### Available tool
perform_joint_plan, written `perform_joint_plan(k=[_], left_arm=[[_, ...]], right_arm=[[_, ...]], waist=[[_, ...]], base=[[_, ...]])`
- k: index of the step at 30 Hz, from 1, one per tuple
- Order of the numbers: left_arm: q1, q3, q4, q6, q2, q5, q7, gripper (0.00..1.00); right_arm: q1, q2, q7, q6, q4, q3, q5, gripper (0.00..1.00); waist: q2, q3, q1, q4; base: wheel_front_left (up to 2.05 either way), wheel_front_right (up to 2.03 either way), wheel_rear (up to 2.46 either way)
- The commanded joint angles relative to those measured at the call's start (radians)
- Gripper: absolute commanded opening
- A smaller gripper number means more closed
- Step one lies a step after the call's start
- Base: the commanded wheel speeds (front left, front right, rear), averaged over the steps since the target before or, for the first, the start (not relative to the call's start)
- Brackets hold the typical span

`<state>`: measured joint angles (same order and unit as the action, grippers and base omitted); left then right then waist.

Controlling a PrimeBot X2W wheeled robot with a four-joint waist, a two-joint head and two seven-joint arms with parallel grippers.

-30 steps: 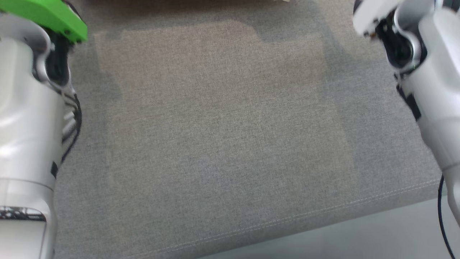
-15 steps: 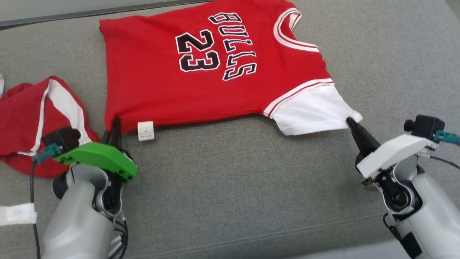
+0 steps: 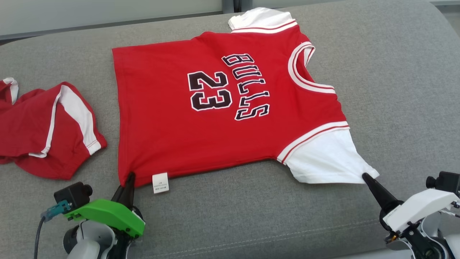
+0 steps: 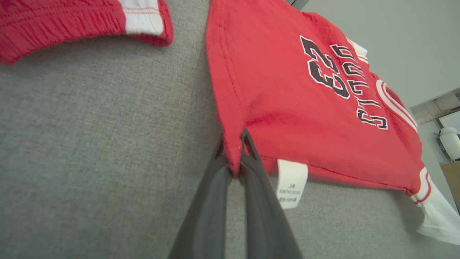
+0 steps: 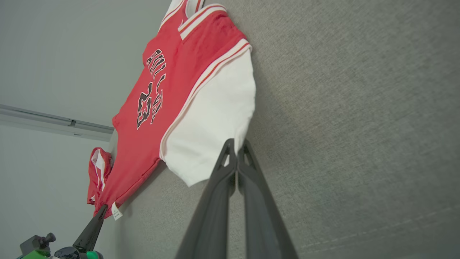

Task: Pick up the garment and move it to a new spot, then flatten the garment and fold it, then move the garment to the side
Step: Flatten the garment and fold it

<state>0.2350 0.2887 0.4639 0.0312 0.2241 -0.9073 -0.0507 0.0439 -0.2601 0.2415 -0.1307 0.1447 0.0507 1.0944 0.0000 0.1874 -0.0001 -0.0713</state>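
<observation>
Red jersey (image 3: 215, 118) spread flat, print up, mid grey cushion (image 3: 395, 90), left gripper (image 3: 128, 180) jaws pinching its near hem corner beside the white label (image 3: 160, 182), right gripper (image 3: 366, 177) jaws pressed together on the white sleeve (image 3: 327, 162) tip, second red garment (image 3: 39, 133) crumpled at the left edge.

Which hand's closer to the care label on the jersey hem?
Left. The left hand pinches the jersey hem corner right beside the care label; the right hand pinches the white sleeve tip at the garment's other end.

Jersey (image 3: 172, 118) of soft matt knit cloth, cushion (image 3: 251, 216) of coarse grey weave, left claw (image 4: 233, 144) fingers (image 4: 260, 201) seemingly matt dark plastic
</observation>
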Motion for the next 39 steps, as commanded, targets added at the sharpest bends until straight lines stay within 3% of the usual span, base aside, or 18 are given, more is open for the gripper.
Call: perform_joint_plan(k=[1, 9, 15, 23, 39], left_arm=[[-0.042, -0.003, -0.042, -0.013, 0.02, -0.004, 0.012, 0.0], [-0.234, 0.002, -0.29, -0.109, 0.072, -0.014, 0.094, 0.0], [-0.3, 0.003, -0.392, -0.166, 0.098, -0.014, 0.137, 0.0], [-0.314, 0.009, -0.425, -0.213, 0.099, -0.034, 0.195, 0.0], [-0.243, 0.031, -0.406, -0.27, 0.091, -0.101, 0.352, 0.0]], right_arm=[[-0.035, -0.001, 0.028, 0.0, -0.029, -0.021, -0.014, 0.0], [-0.154, 0.074, 0.17, 0.0, -0.171, -0.151, -0.093, 0.0], [-0.176, 0.148, 0.261, 0.0, -0.234, -0.229, -0.171, 0.0], [-0.134, 0.197, 0.337, 0.0, -0.263, -0.265, -0.23, 0.0], [-0.034, 0.208, 0.429, 0.0, -0.201, -0.285, -0.32, 0.0]], waist=[[0.0, -0.002, 0.0001, -0.002], [0.0, -0.01, 0.0001, -0.004], [0.0, -0.021, 0.0001, 0.004], [0.0, -0.032, 0.0001, 0.011], [0.0, -0.047, 0.0001, 0.026]], base=[[0.0, 0.0, 0.0], [0.0, 0.0, 0.0], [0.0, 0.0, 0.0], [0.0, 0.0, 0.0], [0.0, 0.0, 0.0]])
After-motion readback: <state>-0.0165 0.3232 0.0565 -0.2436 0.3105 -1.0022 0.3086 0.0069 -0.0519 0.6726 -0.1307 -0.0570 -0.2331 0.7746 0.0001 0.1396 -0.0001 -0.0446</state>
